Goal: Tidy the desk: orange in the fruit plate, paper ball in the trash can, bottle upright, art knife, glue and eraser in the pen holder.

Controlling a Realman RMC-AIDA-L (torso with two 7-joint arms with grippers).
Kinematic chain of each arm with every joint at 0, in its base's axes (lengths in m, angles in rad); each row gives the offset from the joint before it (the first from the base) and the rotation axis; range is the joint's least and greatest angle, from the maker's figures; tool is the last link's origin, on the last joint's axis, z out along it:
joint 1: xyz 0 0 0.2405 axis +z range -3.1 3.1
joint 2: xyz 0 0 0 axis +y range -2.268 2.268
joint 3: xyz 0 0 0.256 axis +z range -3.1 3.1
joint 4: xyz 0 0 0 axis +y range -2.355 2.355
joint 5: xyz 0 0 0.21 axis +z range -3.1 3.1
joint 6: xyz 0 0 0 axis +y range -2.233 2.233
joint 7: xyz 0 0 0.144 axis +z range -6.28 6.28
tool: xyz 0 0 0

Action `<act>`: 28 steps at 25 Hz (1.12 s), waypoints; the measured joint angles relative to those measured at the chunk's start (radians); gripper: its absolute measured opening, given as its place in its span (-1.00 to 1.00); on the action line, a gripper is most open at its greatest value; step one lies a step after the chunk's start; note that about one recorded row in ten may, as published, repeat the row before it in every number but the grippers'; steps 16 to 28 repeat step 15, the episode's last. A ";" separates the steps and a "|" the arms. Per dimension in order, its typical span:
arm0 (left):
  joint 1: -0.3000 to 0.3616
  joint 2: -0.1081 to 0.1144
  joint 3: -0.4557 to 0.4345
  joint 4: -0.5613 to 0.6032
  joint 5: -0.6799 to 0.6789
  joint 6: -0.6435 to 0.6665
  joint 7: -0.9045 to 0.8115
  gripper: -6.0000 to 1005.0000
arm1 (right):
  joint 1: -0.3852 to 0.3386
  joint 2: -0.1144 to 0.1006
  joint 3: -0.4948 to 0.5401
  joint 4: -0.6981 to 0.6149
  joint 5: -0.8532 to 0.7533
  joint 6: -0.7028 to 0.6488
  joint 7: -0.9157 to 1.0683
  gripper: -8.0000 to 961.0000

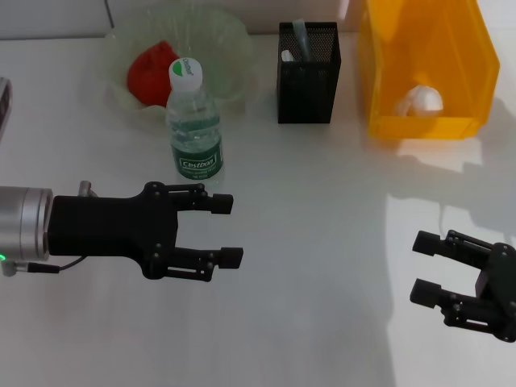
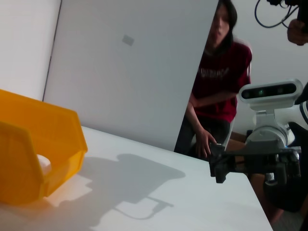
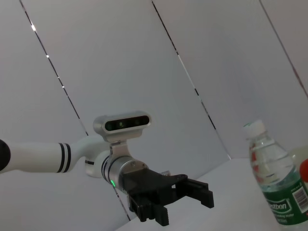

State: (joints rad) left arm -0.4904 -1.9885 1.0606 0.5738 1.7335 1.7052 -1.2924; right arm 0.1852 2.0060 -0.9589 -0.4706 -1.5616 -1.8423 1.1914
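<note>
The trash can (image 1: 451,56) at the back right already holds the paper ball (image 1: 419,100), the fruit plate (image 1: 218,40) at the back left holds the orange (image 1: 149,71), and the bottle (image 1: 193,125) stands upright just in front of the plate. The pen holder (image 1: 308,76) between them shows something pale sticking up inside, though whether knife, glue and eraser are all in it cannot be told; none lies on the desk, so the tidying looks essentially finished. The left gripper (image 1: 227,230) and right gripper (image 1: 421,266) hover near the front with fingers apart, holding nothing.
</note>
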 joint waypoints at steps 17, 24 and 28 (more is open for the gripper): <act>0.007 -0.001 -0.008 0.057 0.031 0.042 -0.040 0.59 | 0.043 0.024 0.012 0.000 -0.080 -0.003 -0.013 0.65; 0.007 -0.001 -0.008 0.057 0.031 0.042 -0.040 0.59 | 0.043 0.024 0.012 0.000 -0.080 -0.003 -0.013 0.65; 0.007 -0.001 -0.008 0.057 0.031 0.042 -0.040 0.59 | 0.043 0.024 0.012 0.000 -0.080 -0.003 -0.013 0.65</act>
